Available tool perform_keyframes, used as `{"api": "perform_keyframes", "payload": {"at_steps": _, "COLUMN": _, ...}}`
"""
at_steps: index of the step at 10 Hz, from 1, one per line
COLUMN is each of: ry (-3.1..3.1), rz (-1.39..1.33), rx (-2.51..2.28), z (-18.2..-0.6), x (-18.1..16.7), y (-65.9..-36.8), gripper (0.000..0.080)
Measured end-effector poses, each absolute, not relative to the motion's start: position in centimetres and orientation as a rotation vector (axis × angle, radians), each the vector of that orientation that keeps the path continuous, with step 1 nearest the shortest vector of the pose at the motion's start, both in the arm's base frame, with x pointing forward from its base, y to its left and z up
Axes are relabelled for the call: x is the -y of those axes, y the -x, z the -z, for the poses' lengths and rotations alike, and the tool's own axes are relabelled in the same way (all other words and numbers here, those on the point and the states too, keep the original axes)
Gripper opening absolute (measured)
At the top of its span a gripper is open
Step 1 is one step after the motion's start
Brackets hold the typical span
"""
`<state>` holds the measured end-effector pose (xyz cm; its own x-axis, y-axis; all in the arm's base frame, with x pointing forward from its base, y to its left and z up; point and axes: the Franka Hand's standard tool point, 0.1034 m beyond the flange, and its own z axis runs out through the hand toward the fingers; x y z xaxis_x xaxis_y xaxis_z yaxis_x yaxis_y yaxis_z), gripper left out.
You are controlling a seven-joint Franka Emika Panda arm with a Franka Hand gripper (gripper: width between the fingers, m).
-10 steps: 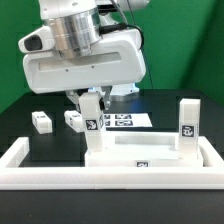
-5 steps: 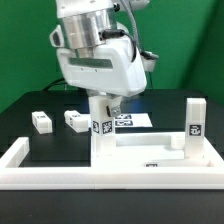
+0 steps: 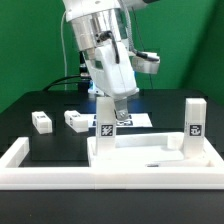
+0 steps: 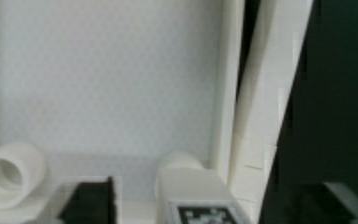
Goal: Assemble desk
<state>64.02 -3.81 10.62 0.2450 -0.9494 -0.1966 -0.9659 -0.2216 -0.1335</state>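
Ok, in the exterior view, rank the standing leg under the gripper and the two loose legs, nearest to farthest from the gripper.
1. Standing leg, directly below the gripper.
2. Nearer loose leg, toward the exterior view's left.
3. Far loose leg, farthest left.

Gripper (image 3: pixel 111 108) wider, arm w/ more tilt

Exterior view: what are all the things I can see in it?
tabletop panel: one, white, flat behind the barrier wall's front
standing legs: two, white, upright at the panel's two ends
loose legs: two, white, lying on the table, exterior view's left
marker board: one, white, behind the panel
barrier wall: one, white, front
table: one, black
gripper: one, open, at the left standing leg
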Motion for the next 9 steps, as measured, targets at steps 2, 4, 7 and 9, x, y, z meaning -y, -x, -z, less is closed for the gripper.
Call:
{"api": "perform_keyframes", "payload": {"at_steps": 2, "ry": 2.534, "rz": -0.084, "rx": -1.433, "z": -11.1, "x": 5.3, "y": -63.5, "gripper": 0.0639}}
{"api": "perform_keyframes", "payload": {"at_steps": 4, "ry": 2.724, "rz": -0.018, "rx": -1.042, "z": -11.7, "x": 6.9, "y": -63.7, "gripper": 0.0648}}
{"api": "perform_keyframes", "payload": {"at_steps": 7, "ry": 2.814, "rz": 0.01, "rx": -0.766, "z": -11.5, "x": 6.7, "y": -63.7, "gripper": 0.0649}}
{"api": "perform_keyframes", "payload": {"at_steps": 9, "ry": 2.943, "rz": 0.098, "rx": -0.335, "z": -11.5, "x": 6.9, "y": -64.3, "gripper": 0.0649}}
